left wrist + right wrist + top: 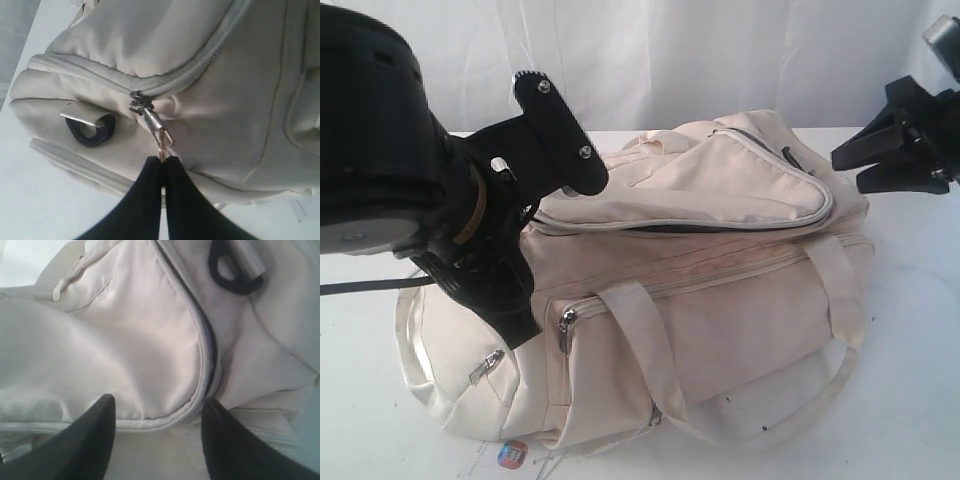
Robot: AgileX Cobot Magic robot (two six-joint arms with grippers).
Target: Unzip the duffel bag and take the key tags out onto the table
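At the near edge a small red-blue sticker (512, 453) lies on the table (910, 400), just in front of the bag (720, 300). The bag rests on its base across the middle of the table, its long side with a closed front pocket and two webbing handles (640, 340) facing the camera.

At the bag's left end the left gripper (163, 159) is pinched fully together on the tip of the metal zipper pull (159, 131). The pull stretches taut from the slider (139, 102), which sits at the end of the grey main zipper where it curves down the bag's end panel. A black strap clip (90, 131) hangs just beside the slider, apart from the fingers.

Along the top, the flap (720, 185) has its zipper undone over much of its length: a narrow dark gap (670, 228) shows between flap and body. What lies inside is too dark to tell, and the key tags cannot be seen in any view.

Farther back, at the bag's right end, the right gripper (848, 170) stands part open and holds nothing. Its wrist view has the two fingers (95, 430) either side of the flap's rounded corner; whether they touch the fabric cannot be told.
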